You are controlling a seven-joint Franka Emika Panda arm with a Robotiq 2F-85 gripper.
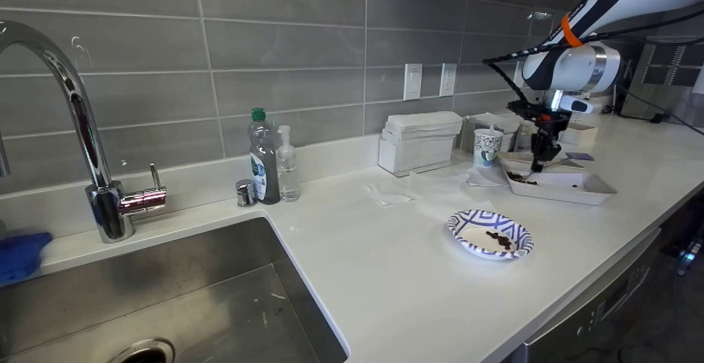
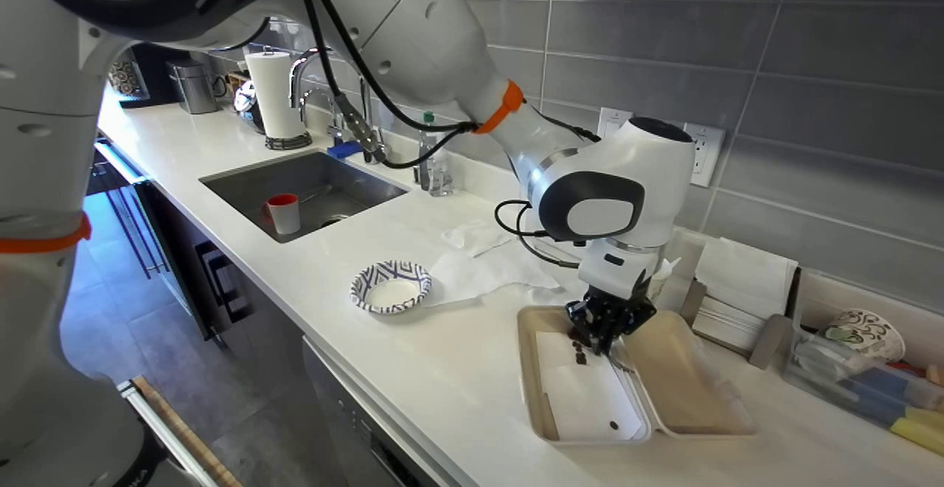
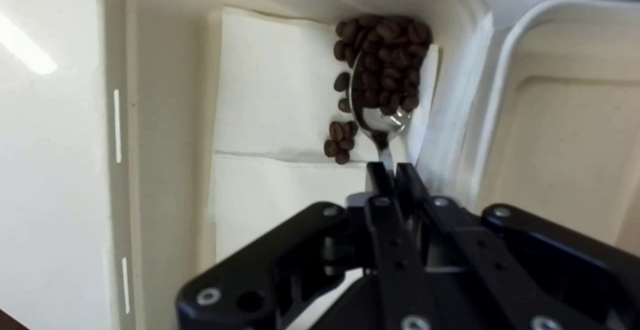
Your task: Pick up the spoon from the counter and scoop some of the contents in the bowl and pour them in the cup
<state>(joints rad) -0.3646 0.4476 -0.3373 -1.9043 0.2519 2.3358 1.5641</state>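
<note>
A: Start at the left in an exterior view: you have the sink [image 2: 324,177], with a white mug [image 2: 285,215], red inside, standing in it.

B: Next along the counter [image 1: 374,264] you come to the patterned bowl [image 1: 477,236]; a small heap of dark brown pieces [image 1: 499,240] lies to 1 side of its floor.

A: And your cup [image 1: 486,148]?

B: Your cup stands upright on the counter in an exterior view, with the bean tray [image 2: 531,369] to the right of it. Something pale [image 1: 491,128] shows at its mouth, too small for you to make out.

A: That bean tray gives you the most to look at. White paper [image 3: 270,80] lines it, and coffee beans [image 3: 392,35] are heaped in 1 corner. You can see a small cluster [image 3: 340,141] beside the heap, and 1 dark piece [image 2: 613,425] well apart, toward the opposite end.

B: Your spoon [image 3: 375,121] is down in that corner, and beans cover most of its scoop. Your gripper [image 3: 392,175] is closed on the handle, with the scoop reaching out ahead of it.

A: Just to the right of the bean tray you have a shallow tan tray [image 2: 693,391], its floor showing.

B: Farthest right, you get a clear bin [image 2: 826,295]. A swirl-printed paper cup [image 2: 864,333] lies tilted inside, along with a blue thing [image 2: 885,384] you cannot identify from here.
</note>
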